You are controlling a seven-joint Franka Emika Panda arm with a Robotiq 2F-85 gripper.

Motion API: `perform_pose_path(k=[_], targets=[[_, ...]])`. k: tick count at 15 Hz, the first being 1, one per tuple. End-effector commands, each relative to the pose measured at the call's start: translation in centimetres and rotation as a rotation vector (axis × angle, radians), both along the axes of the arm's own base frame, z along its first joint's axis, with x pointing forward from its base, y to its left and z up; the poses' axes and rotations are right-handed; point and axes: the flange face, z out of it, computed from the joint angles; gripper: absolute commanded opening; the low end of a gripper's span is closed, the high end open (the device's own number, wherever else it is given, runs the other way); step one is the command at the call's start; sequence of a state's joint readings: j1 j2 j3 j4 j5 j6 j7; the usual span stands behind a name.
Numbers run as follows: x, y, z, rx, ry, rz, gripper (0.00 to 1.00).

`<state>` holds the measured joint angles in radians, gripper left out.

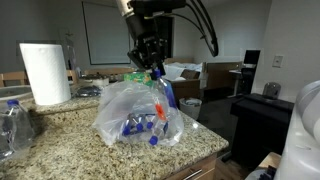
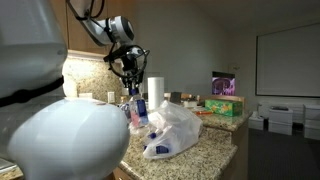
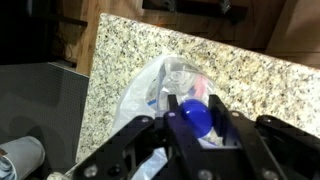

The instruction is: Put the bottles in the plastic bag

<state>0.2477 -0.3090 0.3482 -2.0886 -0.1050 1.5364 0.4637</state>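
Now, I start with the biggest thing in front of me, the granite countertop (image 1: 70,135), with the white paper towel roll (image 1: 45,73) standing upright toward its far side. On the stone sits the plastic bag (image 1: 125,108), a crinkly translucent heap with its mouth gathered upward toward my arm. Through the film I can see several small bottles (image 1: 140,127) already lying at the bottom, blue caps showing; in an exterior view the bag (image 2: 172,130) slumps outward along the counter edge.

What my coming move turns on, as I judge it, is this: the bottle I carry (image 1: 162,95) hangs beside the bag, not yet over its opening, long axis roughly vertical, cap end up at the fingers and body pointing down. So the bag lies off to one side of the tool, and a drop should land inside only once I am over the opening, provided the film has not folded over the gap, which I cannot tell from here.

The gripper (image 1: 147,62) is pressed together on that bottle, pinching it near the blue cap (image 3: 192,118), which the wrist view shows wedged between the two fingers (image 3: 240,135), with the bag's contents visible just beyond it
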Motion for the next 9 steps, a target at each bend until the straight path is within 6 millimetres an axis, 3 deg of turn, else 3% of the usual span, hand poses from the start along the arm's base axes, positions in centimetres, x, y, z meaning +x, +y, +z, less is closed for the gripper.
perform_pose_path(k=[1, 4, 9], targets=[[-1.0, 2.5, -3.5, 0.02, 0.037, 0.066, 0.11], [-0.1, 3.9, -6.1, 0.041, -0.054, 0.084, 0.11], [1.7, 4.5, -9.4, 0.084, -0.301, 0.119, 0.11]])
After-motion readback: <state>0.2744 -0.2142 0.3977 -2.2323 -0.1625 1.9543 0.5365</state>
